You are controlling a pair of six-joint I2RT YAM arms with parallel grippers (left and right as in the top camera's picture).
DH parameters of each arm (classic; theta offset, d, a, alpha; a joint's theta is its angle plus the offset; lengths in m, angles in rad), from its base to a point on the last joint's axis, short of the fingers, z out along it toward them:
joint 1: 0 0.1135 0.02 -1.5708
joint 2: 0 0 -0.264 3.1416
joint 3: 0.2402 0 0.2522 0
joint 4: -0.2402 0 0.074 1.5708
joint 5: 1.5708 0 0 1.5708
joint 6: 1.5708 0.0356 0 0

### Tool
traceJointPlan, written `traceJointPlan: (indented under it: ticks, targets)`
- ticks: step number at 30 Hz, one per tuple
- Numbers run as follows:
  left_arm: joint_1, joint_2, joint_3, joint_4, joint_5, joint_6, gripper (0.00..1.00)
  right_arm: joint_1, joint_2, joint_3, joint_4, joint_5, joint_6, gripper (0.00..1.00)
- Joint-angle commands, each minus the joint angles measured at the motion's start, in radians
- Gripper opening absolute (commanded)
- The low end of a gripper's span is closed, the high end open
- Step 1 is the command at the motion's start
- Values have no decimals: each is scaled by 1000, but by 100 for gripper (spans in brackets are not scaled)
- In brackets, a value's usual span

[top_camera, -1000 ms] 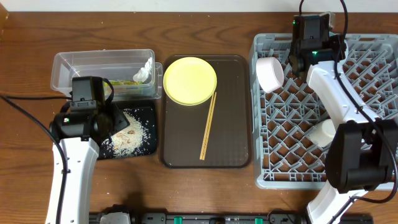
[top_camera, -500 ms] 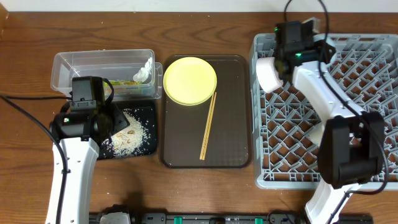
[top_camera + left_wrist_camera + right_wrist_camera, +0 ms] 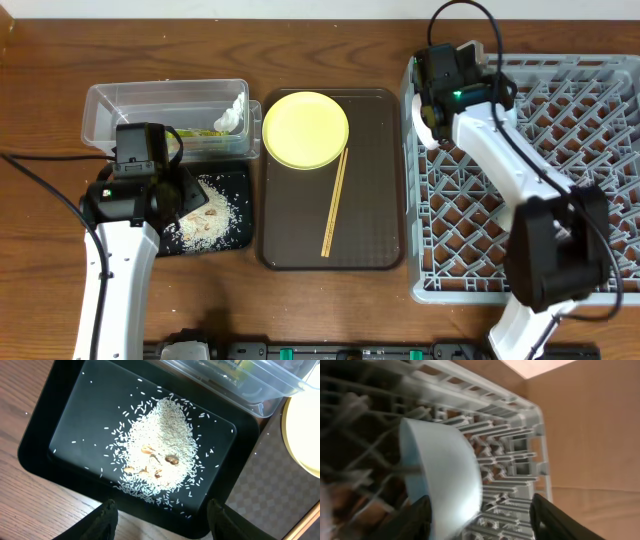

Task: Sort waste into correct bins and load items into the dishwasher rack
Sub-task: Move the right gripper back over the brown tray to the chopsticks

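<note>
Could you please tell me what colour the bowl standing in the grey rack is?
The bowl is light blue; the right wrist view shows it best.

In the overhead view the right arm [image 3: 500, 150] covers most of the light blue bowl [image 3: 424, 113] at the dishwasher rack's [image 3: 600, 150] 10 o'clock corner; only a pale sliver shows. The left arm [image 3: 125, 230] hides the black tray's [image 3: 235, 215] 9 o'clock side. In the left wrist view the clear tub [image 3: 260, 390] runs off at 12 o'clock and the yellow plate [image 3: 305, 435] at 3 o'clock. The right wrist view is smeared at 9 o'clock, and the bowl is cut off at 6 o'clock.
</note>
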Motion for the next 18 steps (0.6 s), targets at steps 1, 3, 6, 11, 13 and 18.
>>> traceJointPlan:
  ticks: [1,3,6,11,13,18]
  targets:
    - [4,-7,7,0,-4,-9,61,7,-124,5,-39,-199,42,67]
    - [4,-7,7,0,-4,-9,61,11,-164,5,-80,-323,42,67]
    - [4,-7,7,0,-4,-9,61,20,-208,5,-139,-571,42,69]
    - [4,-7,7,0,-4,-9,61,42,-215,4,-199,-1086,44,69]
    - [4,-7,7,0,-4,-9,61,60,-203,4,-209,-1214,79,65]
    - [4,-7,7,0,-5,-9,61,140,-157,3,-215,-1239,188,63]
